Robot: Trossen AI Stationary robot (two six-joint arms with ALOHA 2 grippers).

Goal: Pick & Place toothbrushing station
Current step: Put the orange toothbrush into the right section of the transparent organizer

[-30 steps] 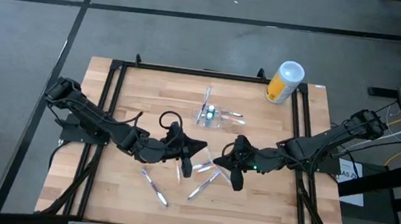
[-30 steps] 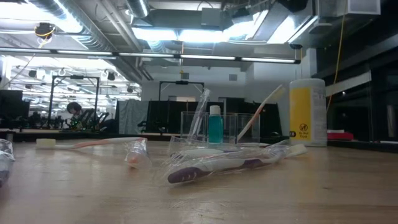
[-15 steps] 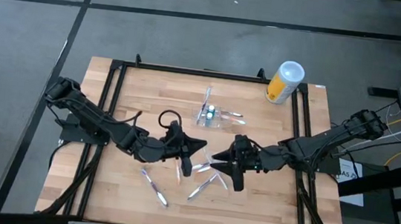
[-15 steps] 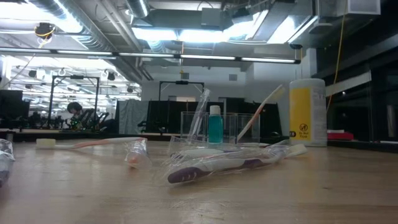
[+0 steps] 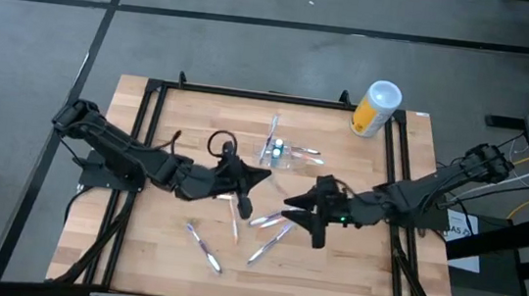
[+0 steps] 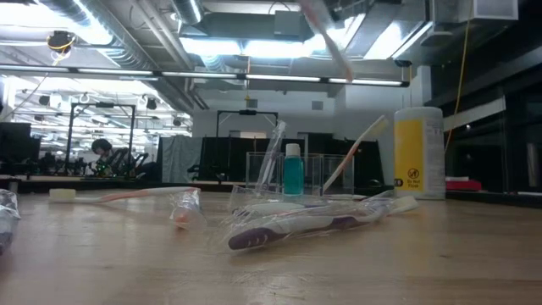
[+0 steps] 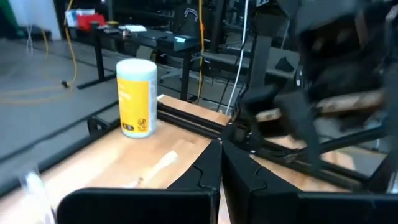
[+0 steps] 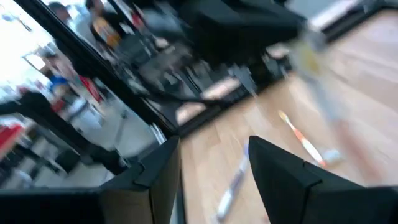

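Note:
The toothbrushing station [image 5: 279,153], a clear holder with a teal bottle and upright toothbrushes in it, stands on the table's far middle, also in the low view [image 6: 296,174]. My left gripper [image 5: 253,178] is shut just near-left of it, above the table. A pale toothbrush [image 6: 327,38] slants in the air at the top of the low view and shows blurred ahead of my right gripper [image 8: 316,71]. My right gripper [image 5: 299,213] stands open to the right of the left one, with nothing between its fingers [image 8: 280,177]. My left gripper is shut on the pale toothbrush, which hangs clear of the table, slanting [image 6: 327,38]. The fingers [image 7: 221,165] lie nearly level, and the gripper's own body hides the place of contact, so which part of the brush it has cannot be told.
Loose wrapped toothbrushes lie on the table's middle and near part [image 5: 203,245] [image 5: 269,245] [image 6: 296,224]; an orange one shows below my right gripper [image 8: 301,140]. A yellow canister with a white lid [image 5: 375,108] stands at the far right corner. A black frame [image 5: 250,94] rims the table.
My right gripper has opened. My left gripper has stayed shut, risen a little and gone toward the far edge and the station while rolling. The pale toothbrush has come into the top of the low view, where it did not show before.

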